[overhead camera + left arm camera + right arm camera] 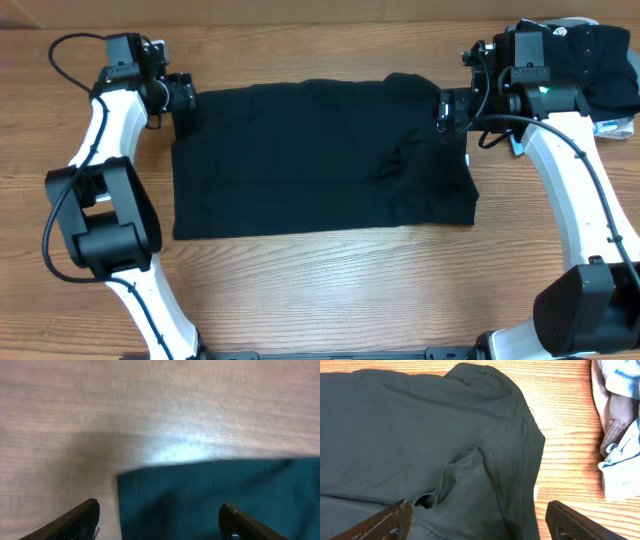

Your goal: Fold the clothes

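The wood table (320,290) fills the frame. A big black shirt (310,160) lies flat across the middle of it, with a bump and some wrinkles near its upper right. A pile of other clothes (600,60) sits in the upper right corner, apart from the shirt. The left gripper (185,95) is at the shirt's upper left corner, its fingers spread wide over that corner. The right gripper (440,108) is at the shirt's upper right edge, also spread wide.
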Controlling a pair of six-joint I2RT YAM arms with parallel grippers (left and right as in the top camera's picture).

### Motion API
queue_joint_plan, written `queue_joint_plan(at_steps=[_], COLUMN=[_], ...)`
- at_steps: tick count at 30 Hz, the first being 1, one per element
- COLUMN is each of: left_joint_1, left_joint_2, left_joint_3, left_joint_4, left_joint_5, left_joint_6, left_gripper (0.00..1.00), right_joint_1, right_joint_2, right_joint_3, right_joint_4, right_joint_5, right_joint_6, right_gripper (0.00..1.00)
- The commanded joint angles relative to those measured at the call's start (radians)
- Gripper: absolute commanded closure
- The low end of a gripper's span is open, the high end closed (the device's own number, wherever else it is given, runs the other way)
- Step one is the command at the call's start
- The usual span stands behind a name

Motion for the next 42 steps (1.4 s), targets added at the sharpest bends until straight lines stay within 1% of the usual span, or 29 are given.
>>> queue_joint_plan(at_steps=[1,6,13,17,21,23,26,28,31,34,36,38,41,42], left_joint_1=[0.003,0.003,0.003,0.003,0.002,0.001,0.002,0.002,0.002,0.002,0.001,-0.001,-0.005,-0.006], left_joint_2=[0.031,0.076,0.119,0.127,0.141,0.148,0.156,0.161,0.171,0.176,0.176,0.176,0.176,0.176], left_joint_3=[0.048,0.048,0.048,0.048,0.047,0.047,0.047,0.047,0.047,0.047,0.047,0.047,0.047,0.047], left_joint_4=[0.052,0.092,0.093,0.090,0.090,0.090,0.092,0.092,0.097,0.110,0.113,0.115,0.109,0.100], left_joint_5=[-0.023,-0.042,-0.042,-0.040,-0.038,-0.038,-0.039,-0.039,-0.042,-0.046,-0.045,-0.045,-0.045,-0.045], left_joint_6=[0.063,0.072,0.072,0.068,0.064,0.061,0.061,0.061,0.061,0.061,0.061,0.061,0.061,0.061], left_gripper=[0.23,0.26,0.28,0.30,0.35,0.42,0.49,0.50,0.47,0.47,0.52,0.66,0.93,0.96], right_joint_1=[-0.006,-0.006,-0.006,-0.006,-0.006,-0.006,-0.006,-0.006,-0.006,-0.006,-0.006,-0.006,-0.006,-0.006], right_joint_2=[-0.002,-0.002,-0.002,-0.002,-0.002,-0.002,-0.002,-0.002,-0.002,-0.002,-0.002,-0.002,-0.002,-0.002], right_joint_3=[0.024,0.024,0.024,0.024,0.024,0.024,0.024,0.024,0.024,0.024,0.024,0.024,0.024,0.024], right_joint_4=[0.001,0.001,0.002,0.005,0.005,0.007,0.013,0.015,0.016,0.016,0.016,0.017,0.025,0.032], right_joint_5=[-0.006,-0.006,-0.006,-0.006,-0.006,-0.006,-0.006,-0.010,-0.021,-0.028,-0.028,-0.029,-0.029,-0.029], right_joint_6=[-0.007,-0.006,-0.003,-0.003,-0.003,-0.003,-0.003,-0.003,-0.003,-0.003,-0.003,-0.003,-0.003,-0.003], right_gripper=[0.10,0.10,0.11,0.11,0.11,0.14,0.15,0.16,0.16,0.16,0.17,0.19,0.24,0.26])
